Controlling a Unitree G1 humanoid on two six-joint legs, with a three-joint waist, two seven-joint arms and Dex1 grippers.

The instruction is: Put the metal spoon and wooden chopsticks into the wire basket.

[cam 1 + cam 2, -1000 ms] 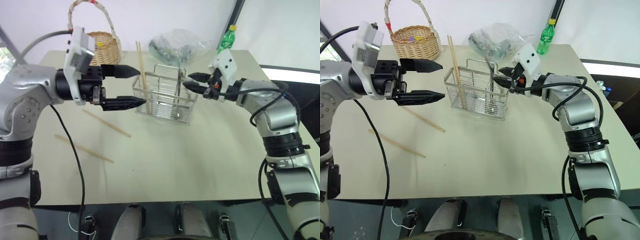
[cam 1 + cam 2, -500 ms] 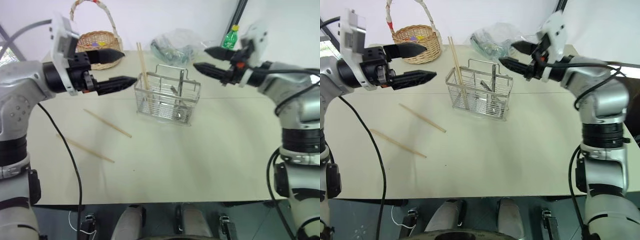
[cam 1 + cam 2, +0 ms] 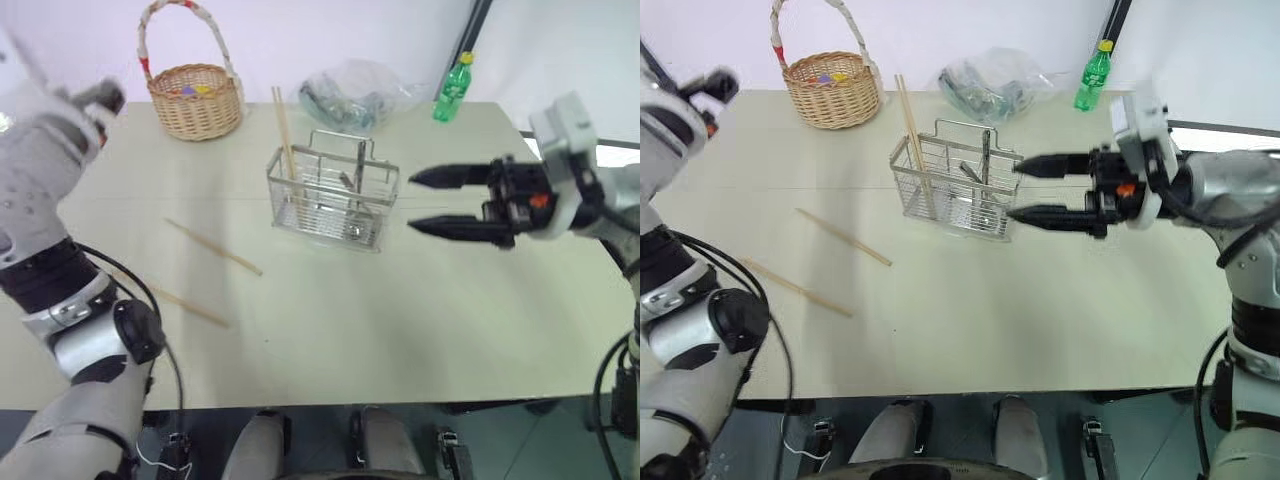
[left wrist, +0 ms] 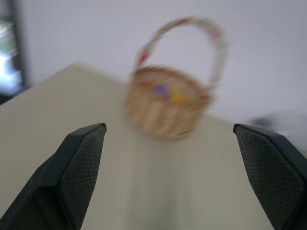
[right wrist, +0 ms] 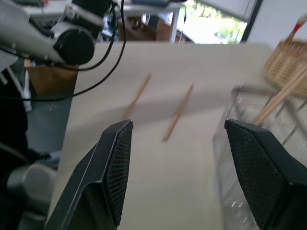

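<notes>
Moved since a second ago: right gripper [image 3: 1018, 190] drawn back from the wire basket's handle toward the table's right edge; left arm swung away to the far left corner.
Wire basket [image 3: 330, 200]: stood on the table [image 3: 420, 300], back of centre, nearer the far edge than the near one.
Metal spoon [image 3: 347, 186]: lay tilted inside the wire basket, in its right half, bowl down near the floor of the mesh.
Wooden chopsticks in basket [image 3: 283, 130]: leaned upright in the basket's left end, tips well above the rim.
Wooden chopsticks on table [image 3: 213, 246]: two lay loose toward the left edge, apart from each other, both slanting toward the near edge.
Right gripper: hung just beside the basket's right end, pointing at it, fingers [image 5: 115, 172] spread and holding nothing.
Left gripper [image 4: 168, 167]: fingers [image 4: 81, 167] spread wide, empty, aimed at the wicker basket.
Wicker basket [image 3: 195, 97]: sat at the far left corner.
Plastic bag [image 3: 355, 90]: rested at the far edge, behind the wire basket.
Green bottle [image 3: 452, 87]: stood at the far edge, toward the right corner.
</notes>
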